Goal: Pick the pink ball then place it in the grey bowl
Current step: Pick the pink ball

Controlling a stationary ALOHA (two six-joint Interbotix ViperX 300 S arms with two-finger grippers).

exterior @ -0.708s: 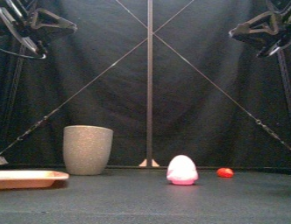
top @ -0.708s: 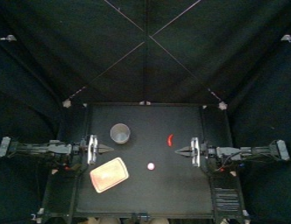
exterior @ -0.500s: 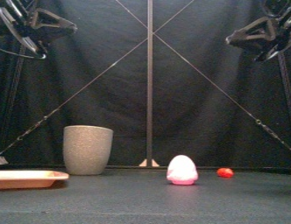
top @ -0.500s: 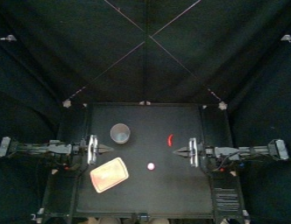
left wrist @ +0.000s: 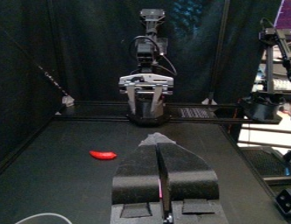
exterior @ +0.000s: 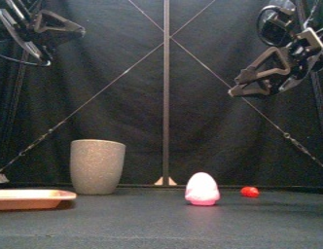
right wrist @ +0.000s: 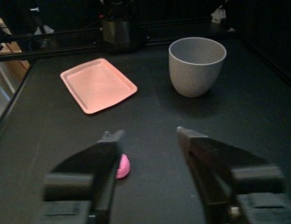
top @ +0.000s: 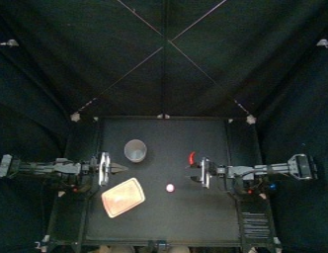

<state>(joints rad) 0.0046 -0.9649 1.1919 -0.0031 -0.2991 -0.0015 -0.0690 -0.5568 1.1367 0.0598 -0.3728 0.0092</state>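
The pink ball (top: pixel 171 187) is a small egg-shaped toy standing near the table's middle; the front view shows the ball (exterior: pixel 202 189) upright and alone. The grey speckled cup (top: pixel 135 149) stands back left, also seen as the cup (exterior: pixel 96 166) and the cup (right wrist: pixel 196 66). My right gripper (top: pixel 198 172) hangs open, above and to the right of the ball, and the right wrist view shows the ball (right wrist: pixel 122 165) just beside one jaw of the right gripper (right wrist: pixel 145 138). My left gripper (top: pixel 105 170) rests at the left with jaws shut and nothing held, as the left gripper (left wrist: pixel 161 144) shows.
A flat pink tray (top: pixel 123 198) lies at the front left, with its rim (exterior: pixel 32 198) low by the table's front edge. A small red toy (top: pixel 194 157) lies right of the cup, behind the ball.
My right arm has reached in toward the table's middle and come lower, with its jaws now over the area beside the ball. The left arm and the things have not moved.
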